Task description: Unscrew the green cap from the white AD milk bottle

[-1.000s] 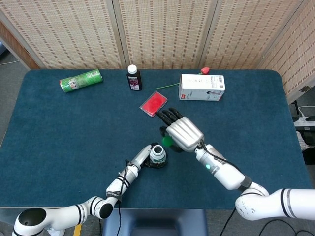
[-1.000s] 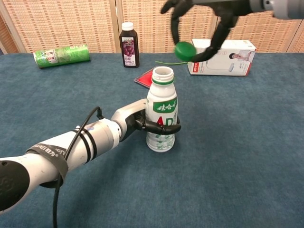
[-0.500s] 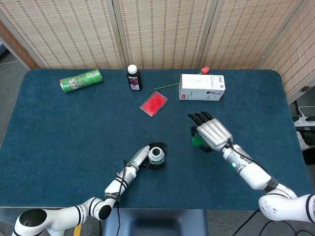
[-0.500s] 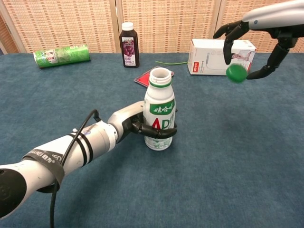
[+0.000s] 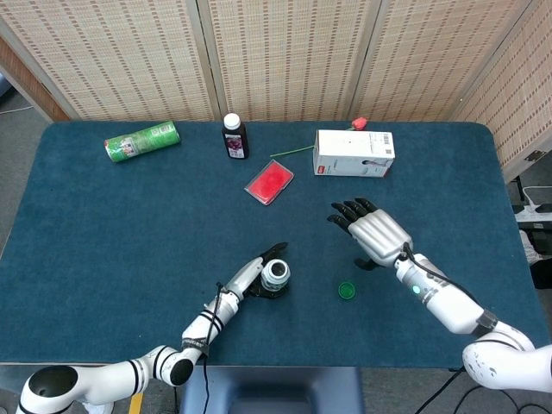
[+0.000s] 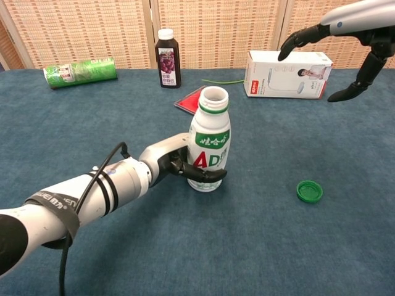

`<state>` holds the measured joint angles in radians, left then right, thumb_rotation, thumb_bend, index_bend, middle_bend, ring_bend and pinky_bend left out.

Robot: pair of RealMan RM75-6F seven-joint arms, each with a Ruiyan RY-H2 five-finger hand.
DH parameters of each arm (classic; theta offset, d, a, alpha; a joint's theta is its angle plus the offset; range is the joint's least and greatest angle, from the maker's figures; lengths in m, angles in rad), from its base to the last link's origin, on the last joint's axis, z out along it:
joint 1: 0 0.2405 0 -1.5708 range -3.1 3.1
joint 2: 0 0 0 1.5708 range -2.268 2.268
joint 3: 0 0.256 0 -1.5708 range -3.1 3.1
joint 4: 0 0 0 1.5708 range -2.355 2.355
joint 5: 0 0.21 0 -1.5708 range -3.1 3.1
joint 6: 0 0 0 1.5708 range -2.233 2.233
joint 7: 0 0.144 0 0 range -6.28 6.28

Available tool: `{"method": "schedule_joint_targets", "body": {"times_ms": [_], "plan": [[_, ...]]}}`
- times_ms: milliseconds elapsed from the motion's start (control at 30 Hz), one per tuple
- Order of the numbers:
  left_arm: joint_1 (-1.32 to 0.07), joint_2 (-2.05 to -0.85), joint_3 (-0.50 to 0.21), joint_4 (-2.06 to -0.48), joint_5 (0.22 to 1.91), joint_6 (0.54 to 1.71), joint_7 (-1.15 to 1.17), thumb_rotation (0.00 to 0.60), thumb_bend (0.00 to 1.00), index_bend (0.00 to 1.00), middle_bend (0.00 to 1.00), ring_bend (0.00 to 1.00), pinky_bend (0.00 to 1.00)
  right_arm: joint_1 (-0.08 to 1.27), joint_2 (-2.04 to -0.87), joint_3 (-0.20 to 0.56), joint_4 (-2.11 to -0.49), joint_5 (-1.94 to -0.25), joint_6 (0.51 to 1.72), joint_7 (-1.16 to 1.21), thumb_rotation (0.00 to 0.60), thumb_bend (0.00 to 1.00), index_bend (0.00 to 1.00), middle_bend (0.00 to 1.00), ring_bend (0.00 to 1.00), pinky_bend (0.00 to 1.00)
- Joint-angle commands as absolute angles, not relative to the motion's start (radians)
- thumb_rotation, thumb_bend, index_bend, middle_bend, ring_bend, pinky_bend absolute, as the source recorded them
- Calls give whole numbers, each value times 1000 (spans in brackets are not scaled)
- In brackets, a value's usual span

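Observation:
The white AD milk bottle [image 6: 210, 145] [image 5: 276, 274] stands uncapped near the table's front middle, tilted slightly to the right. My left hand [image 6: 179, 164] [image 5: 259, 274] grips its lower body from the left. The green cap [image 6: 309, 191] [image 5: 346, 290] lies open side up on the blue cloth, right of the bottle. My right hand [image 5: 373, 235] [image 6: 345, 43] hovers above and behind the cap, fingers spread, holding nothing.
At the back stand a dark juice bottle [image 6: 167, 58], a white carton [image 6: 287, 74] with a red-tipped green stem [image 5: 358, 124] behind it, a red pouch [image 5: 269, 181] and a green can [image 6: 80, 71] lying on its side. Folding screens close off the far edge.
My right hand carried the cap from above the bottle to the right, then let it go; the cap now lies on the cloth. The bottle has tipped slightly.

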<state>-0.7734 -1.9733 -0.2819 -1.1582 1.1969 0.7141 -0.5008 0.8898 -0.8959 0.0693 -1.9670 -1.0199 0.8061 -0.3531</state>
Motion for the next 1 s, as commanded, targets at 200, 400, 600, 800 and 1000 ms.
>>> {"method": "schedule_joint_targets", "body": {"times_ms": [200, 400, 600, 800, 1000], "plan": [[-767, -1906, -290, -1240, 1169, 676, -499, 600, 333, 0, 0, 0, 0, 879, -889, 80, -1973, -1030, 809, -340, 600, 165, 57, 0, 0, 0], [-760, -1856, -296, -1319, 1174, 641, -556, 600, 296, 0, 0, 0, 0, 871, -890, 86, -1970, -1044, 804, -326, 600, 165, 19, 0, 0, 0], [-747, -1842, -298, -1341, 1217, 664, -608, 600, 283, 0, 0, 0, 0, 864, -878, 90, -1976, -1047, 807, -324, 600, 165, 0, 0, 0, 0], [-734, -1816, -300, -1358, 1262, 712, -631, 600, 284, 0, 0, 0, 0, 856, -867, 98, -1987, -1054, 813, -319, 600, 165, 0, 0, 0, 0], [-729, -1791, -294, -1370, 1272, 732, -642, 600, 284, 0, 0, 0, 0, 855, -866, 102, -1998, -1056, 812, -327, 600, 165, 0, 0, 0, 0]]}}
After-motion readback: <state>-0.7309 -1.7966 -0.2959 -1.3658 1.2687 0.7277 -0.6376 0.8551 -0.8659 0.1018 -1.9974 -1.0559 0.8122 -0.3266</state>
